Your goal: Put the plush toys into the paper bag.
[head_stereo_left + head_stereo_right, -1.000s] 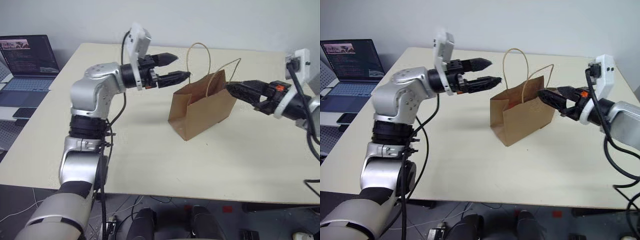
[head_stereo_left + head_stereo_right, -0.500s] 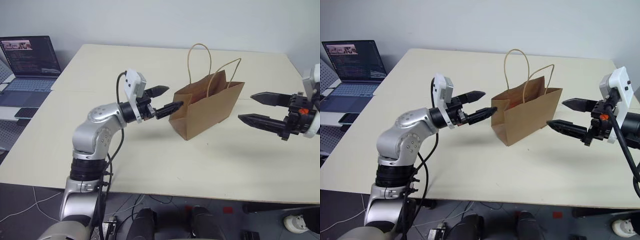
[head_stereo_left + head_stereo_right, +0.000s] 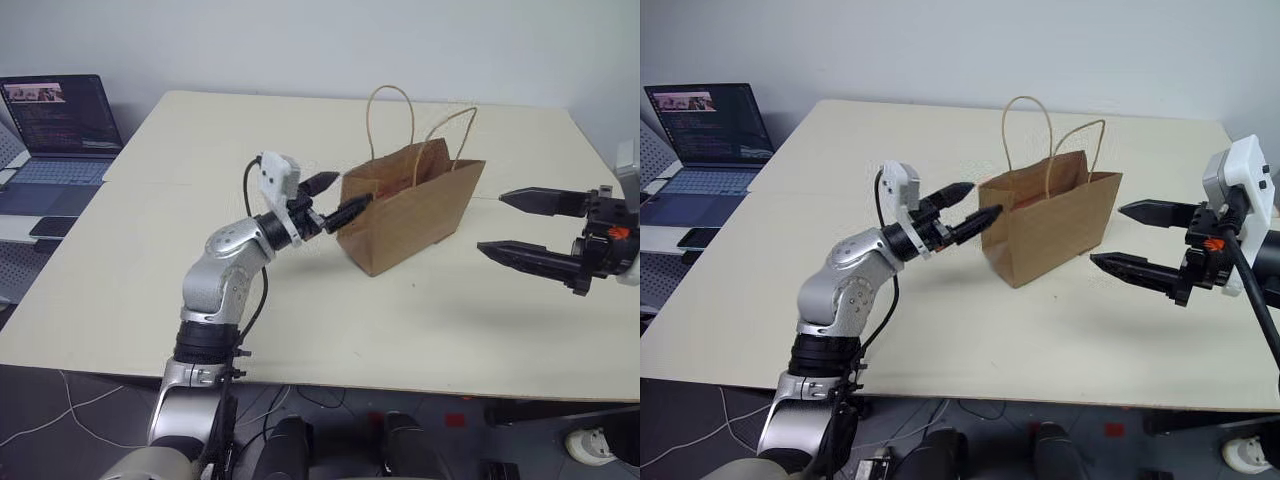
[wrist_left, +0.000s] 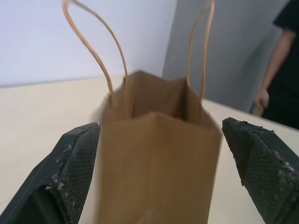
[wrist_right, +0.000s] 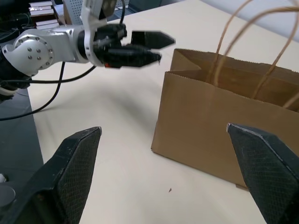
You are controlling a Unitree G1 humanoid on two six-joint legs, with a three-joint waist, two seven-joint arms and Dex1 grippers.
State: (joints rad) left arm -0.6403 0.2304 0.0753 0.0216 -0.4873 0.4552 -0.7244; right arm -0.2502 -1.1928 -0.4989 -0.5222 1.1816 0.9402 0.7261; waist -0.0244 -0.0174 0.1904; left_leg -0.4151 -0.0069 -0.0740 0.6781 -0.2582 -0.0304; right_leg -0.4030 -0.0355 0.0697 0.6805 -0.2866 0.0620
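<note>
Since a second ago the left arm has dropped from above the paper bag [image 3: 405,205] down to its short end, and the right arm has pulled back off the bag's far side. The left gripper [image 3: 333,200] now sits right at the bag's narrow side, fingers spread apart and holding nothing — the right gripper [image 3: 525,227] hangs well clear of the bag over the table [image 3: 300,300], jaws wide too. The bag stands upright mid-table, handles up, with a bit of orange showing just inside the mouth. No printing on the bag. Laptop [image 3: 55,125] off to the left, its screen text too small to read.
</note>
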